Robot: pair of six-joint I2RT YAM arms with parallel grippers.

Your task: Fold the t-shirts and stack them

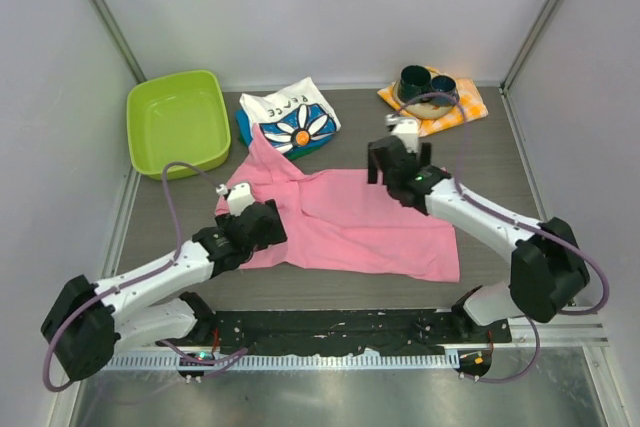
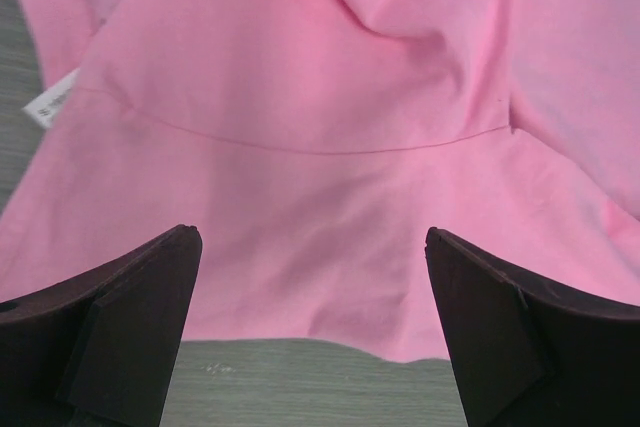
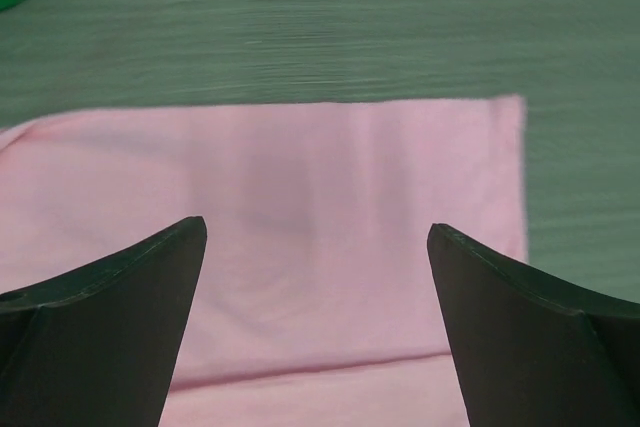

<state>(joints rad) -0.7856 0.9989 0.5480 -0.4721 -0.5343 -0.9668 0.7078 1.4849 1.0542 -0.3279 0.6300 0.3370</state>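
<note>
The bright pink t-shirt (image 1: 350, 217) lies spread across the middle of the table, one corner reaching up toward the back. The folded white daisy "PEACE" shirt (image 1: 292, 117) lies on a blue folded shirt (image 1: 243, 128) at the back centre. My left gripper (image 1: 268, 219) is open over the pink shirt's left edge; the left wrist view shows pink cloth (image 2: 320, 177) between the wide-apart jaws, with a white label (image 2: 48, 102). My right gripper (image 1: 392, 165) is open above the shirt's back edge; the right wrist view shows flat pink cloth (image 3: 300, 227).
A lime green bin (image 1: 178, 122) stands at the back left. An orange-and-white checked cloth (image 1: 440, 109) with two dark cups (image 1: 420, 82) lies at the back right. Grey walls enclose the table on three sides.
</note>
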